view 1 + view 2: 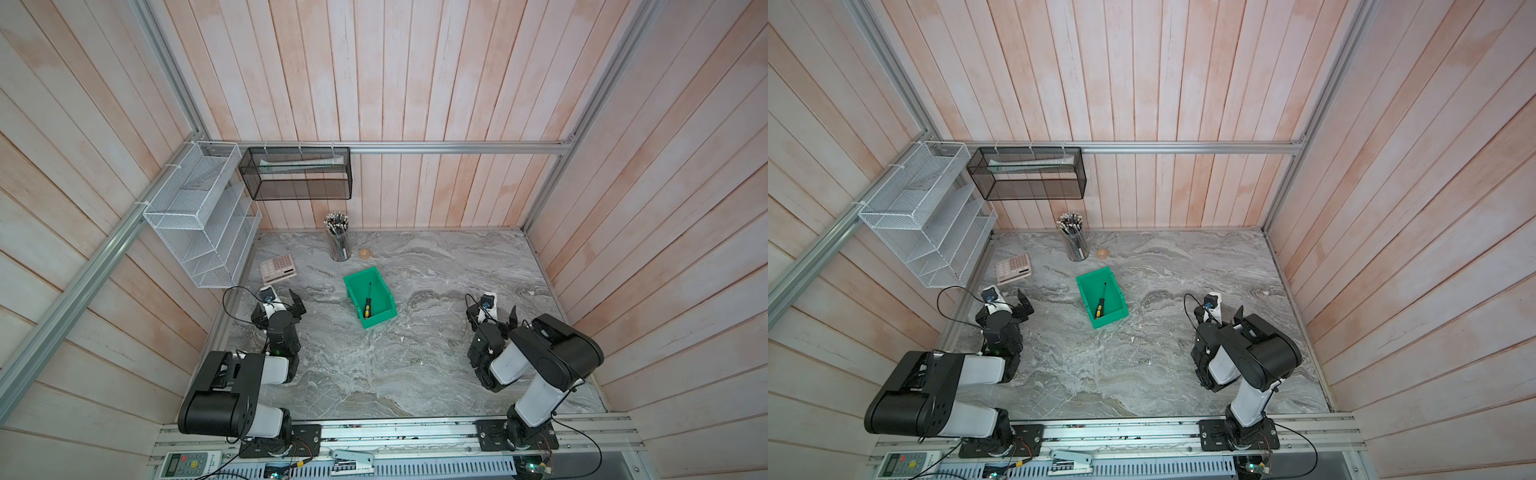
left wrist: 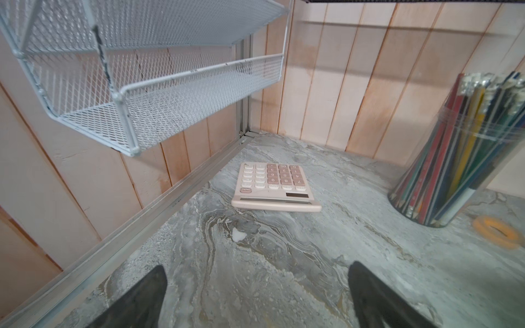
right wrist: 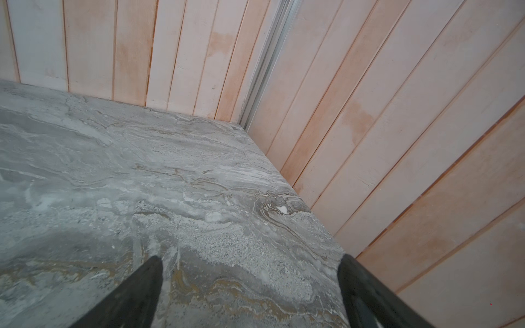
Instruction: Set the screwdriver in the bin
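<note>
Left gripper (image 2: 257, 272), right gripper (image 3: 251, 261) both spread wide, empty; screwdriver (image 1: 367, 302) lies in bin (image 1: 357, 276) on marble table (image 1: 415, 365), plank walls (image 1: 415, 83).

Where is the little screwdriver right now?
In both top views the screwdriver lies inside the green bin, near the middle of the table, just in front of the pencil cup.
</note>
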`<state>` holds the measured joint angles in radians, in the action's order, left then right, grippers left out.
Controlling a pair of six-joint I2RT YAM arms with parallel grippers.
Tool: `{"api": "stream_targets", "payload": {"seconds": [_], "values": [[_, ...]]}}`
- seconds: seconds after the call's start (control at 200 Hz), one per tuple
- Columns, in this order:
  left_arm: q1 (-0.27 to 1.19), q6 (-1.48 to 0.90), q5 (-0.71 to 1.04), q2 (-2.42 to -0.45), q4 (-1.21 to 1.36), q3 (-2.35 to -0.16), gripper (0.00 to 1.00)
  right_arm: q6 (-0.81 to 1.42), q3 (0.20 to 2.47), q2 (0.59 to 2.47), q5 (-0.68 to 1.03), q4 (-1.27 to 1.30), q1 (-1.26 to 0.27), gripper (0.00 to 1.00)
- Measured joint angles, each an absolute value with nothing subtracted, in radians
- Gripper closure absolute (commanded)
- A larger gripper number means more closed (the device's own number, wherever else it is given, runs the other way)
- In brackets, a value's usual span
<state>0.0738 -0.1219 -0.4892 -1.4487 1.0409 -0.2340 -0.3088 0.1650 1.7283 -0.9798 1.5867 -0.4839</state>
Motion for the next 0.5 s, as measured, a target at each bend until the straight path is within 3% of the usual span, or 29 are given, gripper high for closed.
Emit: {"api": "stream_targets", "payload": {"seconds": [0.5], "values": [[0.076, -0.014, -0.292, -1.557, 1.223, -0.231, 0.00, -0.207, 0.123, 1.585, -0.865, 1.604, -0.346, 0.02]]}}
